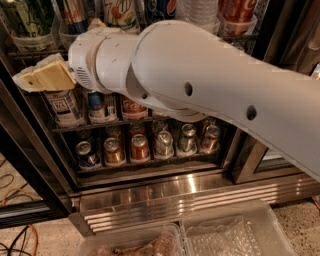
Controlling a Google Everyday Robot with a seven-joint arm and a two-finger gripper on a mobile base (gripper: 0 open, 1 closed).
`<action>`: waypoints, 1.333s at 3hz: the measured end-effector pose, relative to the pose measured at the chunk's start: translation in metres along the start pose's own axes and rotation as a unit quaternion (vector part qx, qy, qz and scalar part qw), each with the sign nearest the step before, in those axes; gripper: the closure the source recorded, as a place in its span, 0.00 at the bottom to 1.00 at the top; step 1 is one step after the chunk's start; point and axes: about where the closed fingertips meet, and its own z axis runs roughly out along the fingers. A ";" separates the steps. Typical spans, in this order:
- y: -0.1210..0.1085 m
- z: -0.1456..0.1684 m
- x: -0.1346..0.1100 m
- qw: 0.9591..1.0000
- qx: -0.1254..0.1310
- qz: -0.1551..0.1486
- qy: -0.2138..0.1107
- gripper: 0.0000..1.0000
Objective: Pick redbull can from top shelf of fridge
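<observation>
A black-framed fridge [248, 159] with a ribbed steel base [180, 194] fills the view, and two clear plastic trays [235, 234] lie on the speckled floor in front of it. The top shelf [35, 52] runs along the upper edge of the view, its drinks standing in clear holders and cut off at the top. The redbull can [74, 15] stands there toward the left, with a white-green 7up can [120, 10] and then a dark-blue Pepsi can [163, 7] to its right, and a red cola can [238, 10] further along.

The thick white arm [210, 85] crosses the fridge front from the right and hides much of the middle rack and part of the top row. Its tan gripper [35, 79] spans the top shelf's edge at the left, one finger low in front of a drink on the middle rack, the other just right of the redbull can. The jaws are wide apart. A row of short cans [140, 148] stands on the lower rack.
</observation>
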 end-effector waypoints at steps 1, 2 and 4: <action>-0.004 0.000 -0.001 1.000 0.023 0.003 -0.004 0.00; -0.009 0.002 0.004 0.998 0.063 -0.005 -0.006 0.00; -0.013 0.031 -0.006 0.993 0.109 -0.007 -0.037 0.00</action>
